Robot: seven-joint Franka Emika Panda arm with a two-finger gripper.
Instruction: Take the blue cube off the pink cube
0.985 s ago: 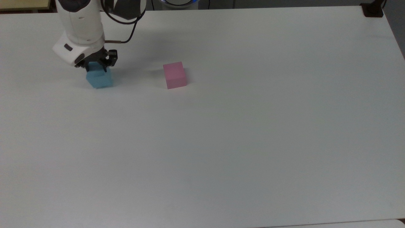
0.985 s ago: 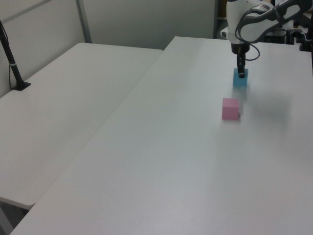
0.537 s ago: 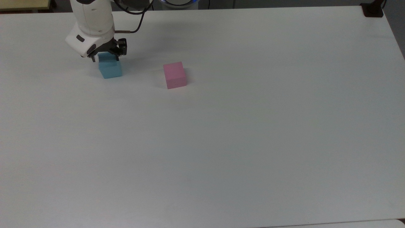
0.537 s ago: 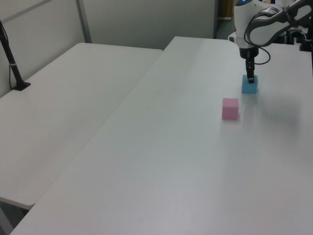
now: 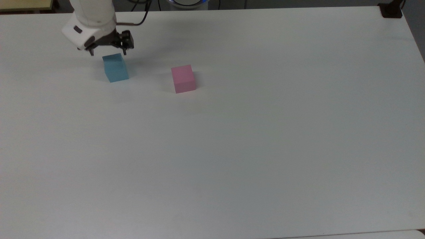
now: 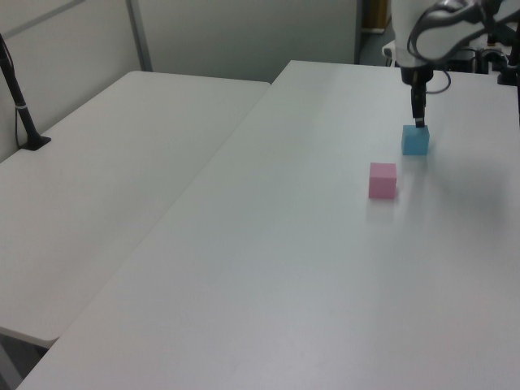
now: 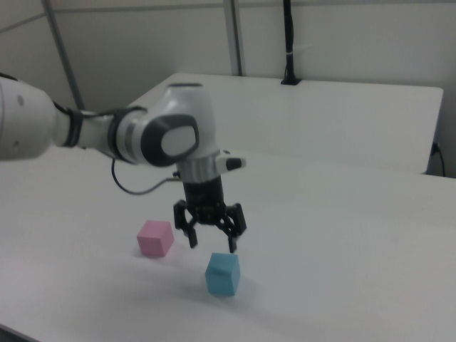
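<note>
Top view first: the blue cube (image 5: 115, 67) is sitting flat on the white table (image 5: 232, 139), off the pink cube (image 5: 183, 78) and well apart from it, out toward the top view's left. So the two aren't stacked at all, each is on its own patch of tabletop. The gripper (image 5: 108, 51) hangs just past the blue cube's far edge, fingers spread apart and not touching it, nothing between them. The white arm (image 5: 91, 20) goes up and out of the shot right behind it.

Left view: the blue cube (image 6: 415, 140) is beyond the pink cube (image 6: 383, 179) and a bit toward the left view's right. The gripper (image 6: 418, 120) points straight down over the blue cube's top, close to it. A second table (image 6: 114, 162) sits next to the main one (image 6: 284, 268), on the pink cube's left in the left view, with a black post (image 6: 20, 101) standing on its far left edge.

Right view: this is the clearest one. The gripper (image 7: 211, 244) is clearly above the blue cube (image 7: 223, 273) with a gap of air under the black fingers (image 7: 232, 246), which are splayed wide. The blue cube is near the pink cube (image 7: 156, 237), to the right view's right and closer to the camera.
</note>
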